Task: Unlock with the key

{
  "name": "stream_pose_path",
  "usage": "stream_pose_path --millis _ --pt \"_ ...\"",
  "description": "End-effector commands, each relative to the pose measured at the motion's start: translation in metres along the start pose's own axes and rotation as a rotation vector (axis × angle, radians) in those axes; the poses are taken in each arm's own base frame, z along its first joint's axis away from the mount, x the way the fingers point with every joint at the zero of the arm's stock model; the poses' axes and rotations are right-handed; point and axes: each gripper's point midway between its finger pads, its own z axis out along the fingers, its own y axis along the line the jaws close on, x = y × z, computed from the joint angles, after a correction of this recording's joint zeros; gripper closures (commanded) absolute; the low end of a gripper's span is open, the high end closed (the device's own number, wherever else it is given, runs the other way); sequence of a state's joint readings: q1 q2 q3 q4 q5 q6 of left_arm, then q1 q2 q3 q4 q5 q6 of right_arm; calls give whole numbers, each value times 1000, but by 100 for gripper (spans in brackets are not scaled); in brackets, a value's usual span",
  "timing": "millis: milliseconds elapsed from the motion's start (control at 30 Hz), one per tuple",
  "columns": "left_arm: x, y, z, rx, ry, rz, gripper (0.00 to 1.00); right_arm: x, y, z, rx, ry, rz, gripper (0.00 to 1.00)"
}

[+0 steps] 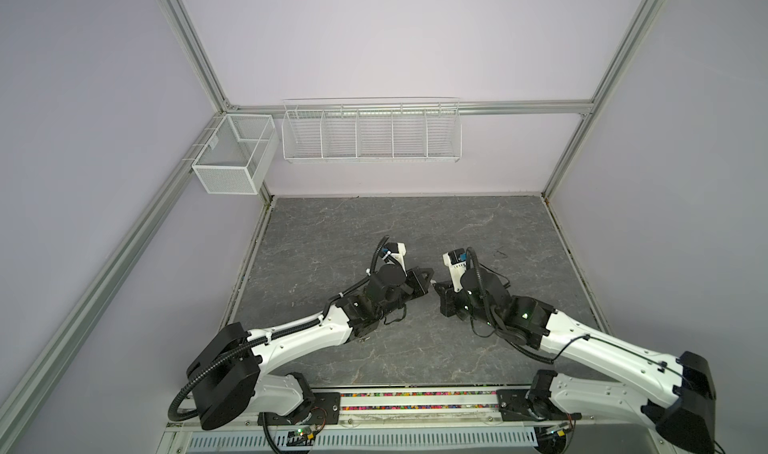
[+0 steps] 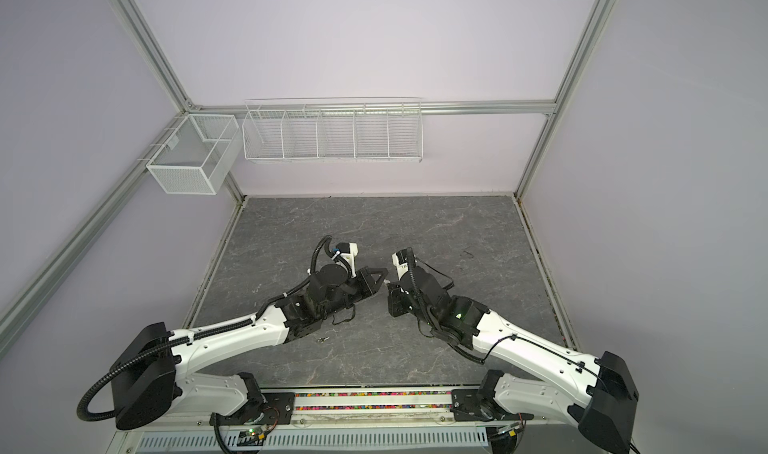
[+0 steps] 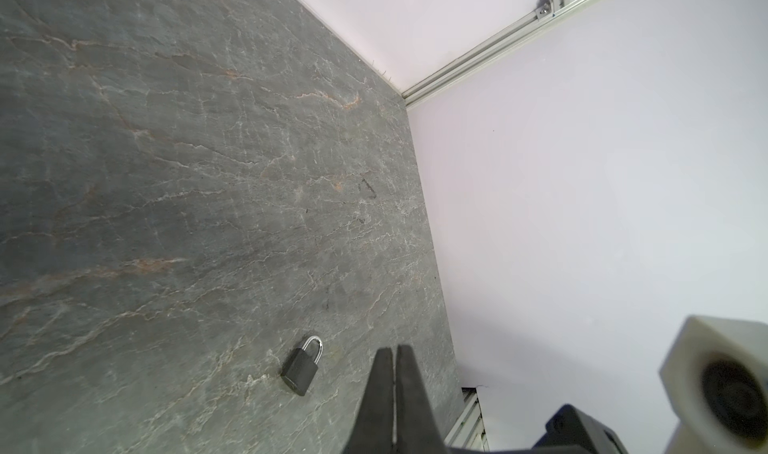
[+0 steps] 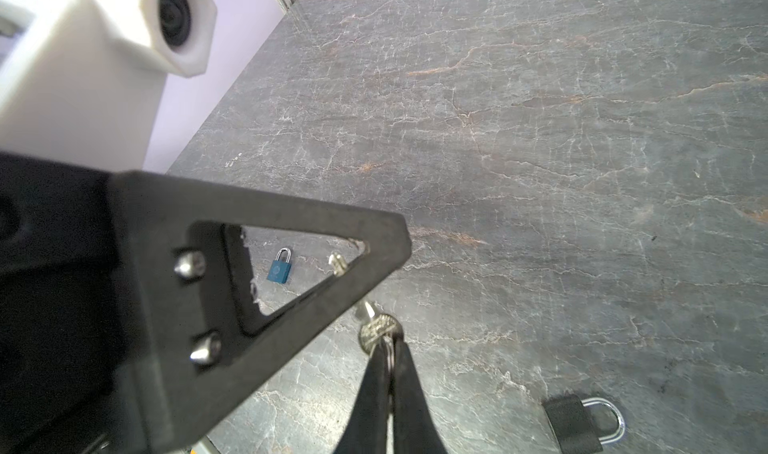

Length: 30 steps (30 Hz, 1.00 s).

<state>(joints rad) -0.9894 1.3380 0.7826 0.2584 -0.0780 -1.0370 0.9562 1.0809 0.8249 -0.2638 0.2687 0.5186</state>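
Above the table (image 4: 540,140), we see a small silver key (image 4: 380,327) pinched in the right end effector (image 4: 390,344).
Its round head bears stamped lettering we cannot read. The left end effector (image 3: 394,360) is closed on nothing. A matte black padlock (image 4: 573,427) with a steel shackle lies on veined grey stone, and a blue padlock (image 4: 279,271) lies well apart from it.

A white wire rack (image 1: 371,140) hangs on the back wall (image 1: 395,36) beside a white mesh basket (image 1: 226,177).
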Motion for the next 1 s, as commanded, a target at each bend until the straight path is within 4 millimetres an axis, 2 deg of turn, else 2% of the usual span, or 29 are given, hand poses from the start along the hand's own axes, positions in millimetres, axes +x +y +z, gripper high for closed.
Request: stream_pose_path --millis 0,67,167,200,267,367,433,567,700,767,833,967 --pt "-9 -9 -2 24 -22 -4 100 -13 2 -3 -1 -37 -7 92" --pt "-13 -8 -2 27 -29 0 100 -15 2 -5 -1 -41 -10 88" --pt "-20 -12 -5 42 -41 39 100 -19 1 -10 6 -46 -20 73" --pt "-24 -14 -7 49 -45 55 100 -20 0 -13 6 -47 -24 71" --pt "-36 -20 -11 85 -53 118 100 -20 -4 -18 9 -40 -30 63" --pt "-58 -30 -19 136 -66 226 100 -35 -2 -33 -38 -34 -17 50" --pt "-70 -41 -27 171 -73 323 100 -38 8 -38 -130 10 -12 44" --pt "-83 -61 -39 211 -73 514 100 -52 26 -52 -308 24 29 43" --pt "-85 -87 -50 311 -67 616 100 -77 40 -66 -490 -24 106 43" --pt "-85 -100 -54 368 -72 649 100 -89 48 -72 -576 -38 124 46" --pt "-85 -111 -58 417 -73 669 100 -98 47 -73 -593 -57 134 49" --pt "-85 -128 -64 475 -68 701 100 -117 56 -83 -684 -137 82 53"
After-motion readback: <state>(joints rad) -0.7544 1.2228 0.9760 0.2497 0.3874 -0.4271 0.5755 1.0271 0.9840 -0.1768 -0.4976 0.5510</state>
